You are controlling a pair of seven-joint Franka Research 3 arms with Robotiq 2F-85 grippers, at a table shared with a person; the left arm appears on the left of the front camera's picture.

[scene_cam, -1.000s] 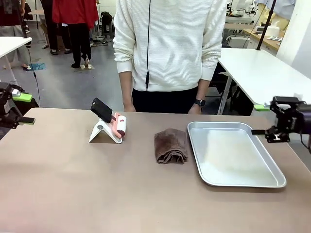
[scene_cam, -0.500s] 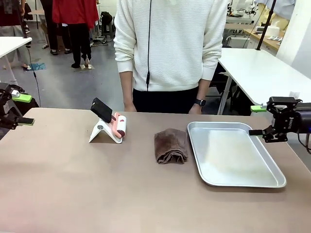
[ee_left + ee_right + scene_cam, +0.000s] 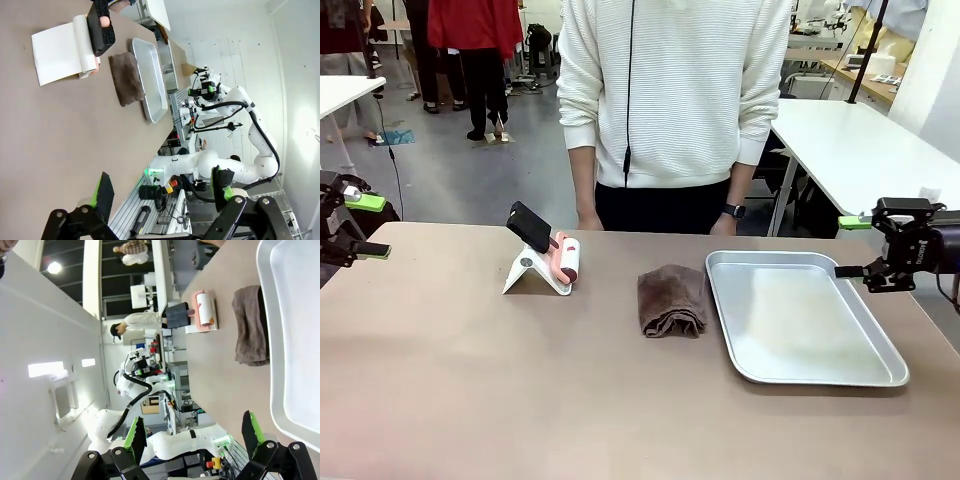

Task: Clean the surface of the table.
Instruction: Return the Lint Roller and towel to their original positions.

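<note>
At the worktop's [image 3: 470,380] far right edge, the right end effector [image 3: 872,245], fingers apart like the left end effector [image 3: 360,225], has edged inward toward the tray [image 3: 800,372], cloth [image 3: 671,300] untouched.

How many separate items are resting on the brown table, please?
3: a lint roller on its white stand at left, a folded brown cloth in the middle, and a metal tray at right.

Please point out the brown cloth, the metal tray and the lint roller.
brown cloth [image 3: 671,300], front view, middle of the folded cloth.
metal tray [image 3: 800,320], front view, bare floor of the tray.
lint roller [image 3: 567,260], front view, its white roll.
</note>
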